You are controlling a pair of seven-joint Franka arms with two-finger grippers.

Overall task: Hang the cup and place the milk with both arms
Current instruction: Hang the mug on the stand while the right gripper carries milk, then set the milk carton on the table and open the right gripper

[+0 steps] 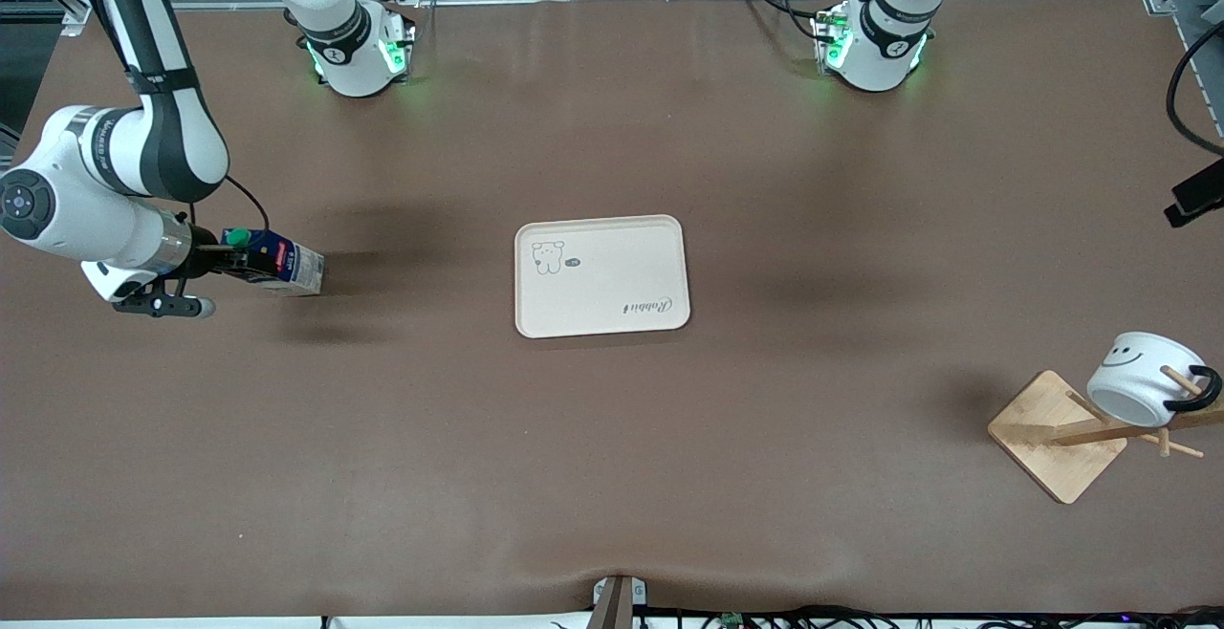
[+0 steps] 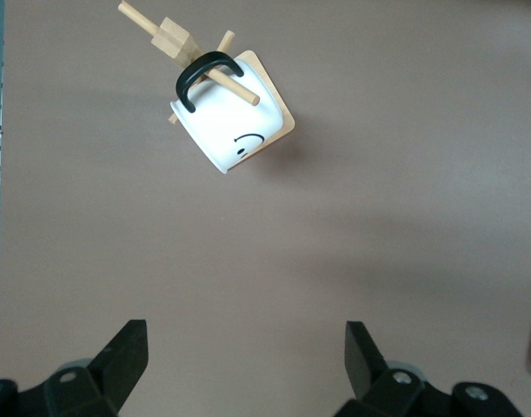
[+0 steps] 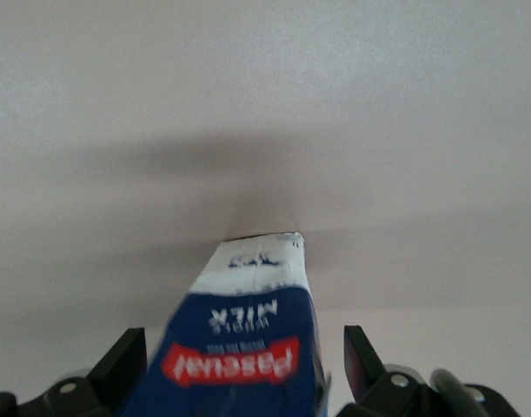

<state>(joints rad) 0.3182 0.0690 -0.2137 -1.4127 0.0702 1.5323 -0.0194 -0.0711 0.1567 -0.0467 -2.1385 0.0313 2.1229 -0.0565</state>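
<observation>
The milk (image 1: pixel 279 264) stands upright on the table at the right arm's end, green cap toward the wrist. My right gripper (image 1: pixel 222 261) is open with a finger on either side of the carton's cap end. In the right wrist view the milk (image 3: pixel 248 347) fills the space between the fingers (image 3: pixel 126 360), with a small gap on one side. The cup (image 1: pixel 1143 380) hangs by its black handle on a peg of the wooden rack (image 1: pixel 1057 433). My left gripper (image 2: pixel 246 334) is open and empty, high over the bare table, with the cup (image 2: pixel 226 122) below it.
A cream tray (image 1: pixel 602 329) lies at the table's middle, with nothing on it. A black device (image 1: pixel 1195 194) juts in at the left arm's end of the table. The rack (image 2: pixel 174 35) also shows in the left wrist view.
</observation>
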